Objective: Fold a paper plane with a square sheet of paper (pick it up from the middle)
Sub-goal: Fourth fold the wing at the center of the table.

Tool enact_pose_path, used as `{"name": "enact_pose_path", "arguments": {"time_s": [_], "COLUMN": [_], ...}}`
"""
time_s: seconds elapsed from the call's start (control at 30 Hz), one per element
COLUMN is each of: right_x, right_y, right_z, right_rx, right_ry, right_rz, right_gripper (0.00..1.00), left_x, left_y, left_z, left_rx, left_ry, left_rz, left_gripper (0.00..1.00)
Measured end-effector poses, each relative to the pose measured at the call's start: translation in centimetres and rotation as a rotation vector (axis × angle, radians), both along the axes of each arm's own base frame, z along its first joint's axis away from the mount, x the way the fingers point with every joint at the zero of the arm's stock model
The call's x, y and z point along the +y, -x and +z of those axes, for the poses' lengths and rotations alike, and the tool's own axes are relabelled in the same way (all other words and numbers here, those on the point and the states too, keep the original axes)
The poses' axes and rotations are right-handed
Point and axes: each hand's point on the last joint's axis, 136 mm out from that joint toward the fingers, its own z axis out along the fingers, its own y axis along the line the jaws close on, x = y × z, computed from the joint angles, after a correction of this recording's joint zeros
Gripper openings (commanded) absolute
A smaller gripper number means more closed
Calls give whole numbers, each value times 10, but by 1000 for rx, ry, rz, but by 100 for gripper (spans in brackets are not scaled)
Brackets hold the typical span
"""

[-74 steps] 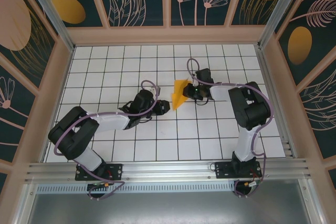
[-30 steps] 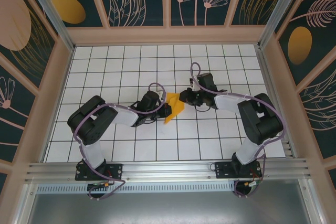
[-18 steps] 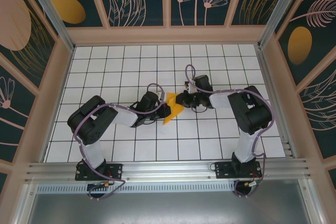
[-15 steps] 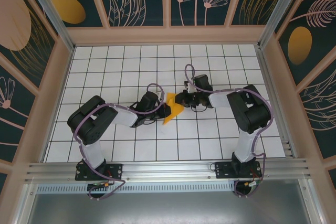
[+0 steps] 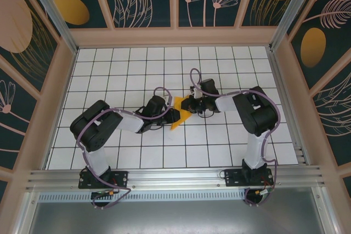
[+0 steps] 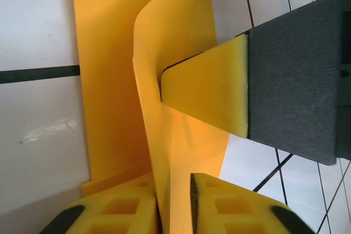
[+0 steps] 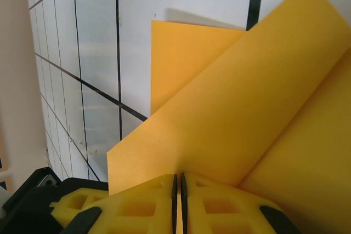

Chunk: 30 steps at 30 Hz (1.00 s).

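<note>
Your left gripper [image 5: 173, 115] sits at the left edge of the paper [image 5: 181, 115], mid-table [image 5: 109, 64], with its jaws narrowly parted. Its wrist view shows a raised flap standing between the pads [image 6: 230, 209]; you cannot tell whether they touch it. Your right gripper [image 5: 187, 104] meets the paper from the right and is not yet clamped on it, pads [image 7: 137, 206] still slightly parted with the sheet showing beyond them. From the left wrist, the right finger's pad lies against that flap and the lower layer rests flat on the tiles.
</note>
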Motion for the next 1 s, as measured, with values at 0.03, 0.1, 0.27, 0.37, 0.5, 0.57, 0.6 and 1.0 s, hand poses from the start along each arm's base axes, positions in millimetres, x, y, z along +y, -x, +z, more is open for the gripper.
{"name": "enact_pose_path", "arguments": {"time_s": [0.03, 0.1, 0.27, 0.37, 0.5, 0.57, 0.6, 1.0], "right_x": [0, 0, 1, 1, 1, 1, 1, 1], "right_y": [-1, -2, -4, -7, -7, -8, -7, -8], "right_z": [0, -1, -2, -2, -3, -3, -3, -3], "right_rx": [1, 2, 5, 7, 9, 9, 9, 11], "right_ry": [3, 10, 24, 32, 40, 43, 44, 50], "right_rz": [-2, -6, -12, -17, -20, -21, -20, -23], "right_gripper": [14, 14, 14, 14, 14, 14, 14, 13], "left_x": [1, 4, 13, 19, 20, 18, 17, 3], "left_y": [1, 4, 10, 8, 6, 7, 8, 9], "left_z": [1, 5, 20, 32, 47, 50, 50, 14], "left_rx": [-1, -1, -14, -41, -76, -83, -79, 4], "left_ry": [0, 0, -3, -15, -5, 8, 13, -16], "left_rz": [0, 0, 14, 35, 41, 28, 20, -38], "left_gripper": [31, 35, 38, 39, 37, 35, 34, 23]}}
